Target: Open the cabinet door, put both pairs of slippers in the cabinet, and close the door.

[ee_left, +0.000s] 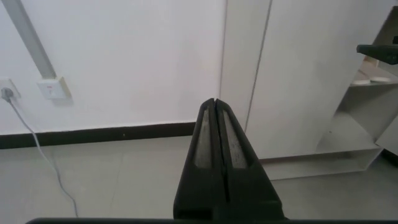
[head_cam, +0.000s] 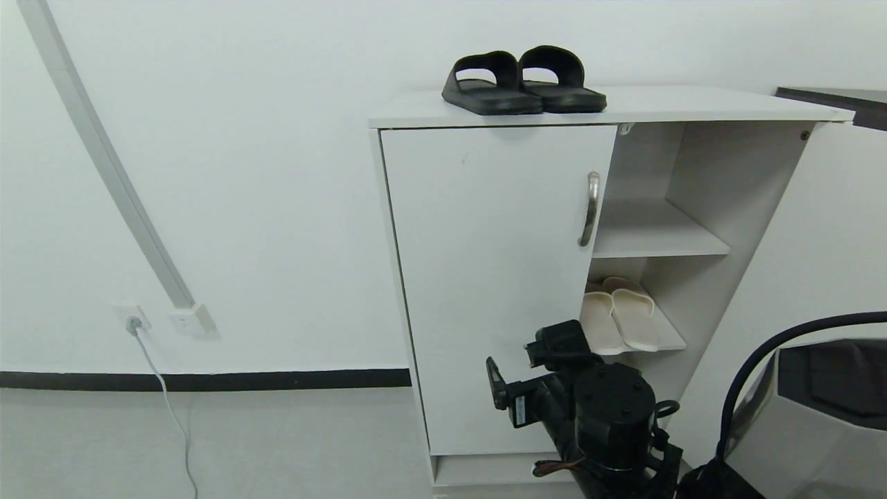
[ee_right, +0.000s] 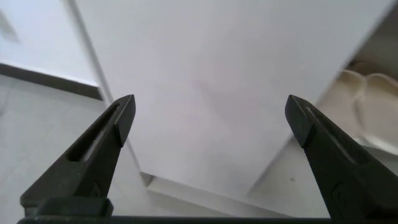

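Observation:
A white cabinet (head_cam: 499, 291) stands against the wall, its left door shut and its right door (head_cam: 818, 242) swung wide. A black pair of slippers (head_cam: 523, 83) rests on its top. A white pair of slippers (head_cam: 620, 319) lies on the lower inner shelf, also in the right wrist view as white slippers (ee_right: 367, 102). My right gripper (head_cam: 527, 364) hangs open in front of the shut door's lower part, left of the white pair; the right gripper (ee_right: 210, 102) holds nothing between its fingers. My left gripper (ee_left: 215, 102) is shut and empty, low over the floor, left of the cabinet (ee_left: 298, 81).
The shut door has a metal handle (head_cam: 590, 208) at its right edge. The upper inner shelf (head_cam: 651, 235) is bare. A wall socket with a white cable (head_cam: 132, 320) sits low on the wall to the left, under a slanted grey conduit (head_cam: 104, 159).

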